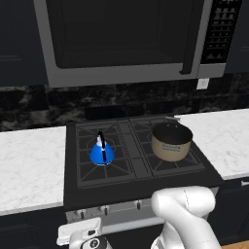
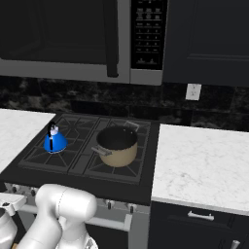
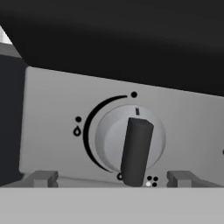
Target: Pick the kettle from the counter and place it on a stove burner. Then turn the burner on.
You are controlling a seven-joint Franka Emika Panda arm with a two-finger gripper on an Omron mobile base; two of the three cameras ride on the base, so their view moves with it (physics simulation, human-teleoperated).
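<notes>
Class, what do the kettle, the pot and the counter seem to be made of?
Kettle: probably glossy enamelled metal, bright blue, even colour. Pot: perhaps matte enamel or ceramic, beige outside, dark inside. Counter: marble-look stone, white with faint grey veins.

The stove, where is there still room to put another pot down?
The two back burners behind the kettle and the pot are bare. The front grates are crowded: kettle on the left one, pot on the right. The counter right of the stove is bare too.
</notes>
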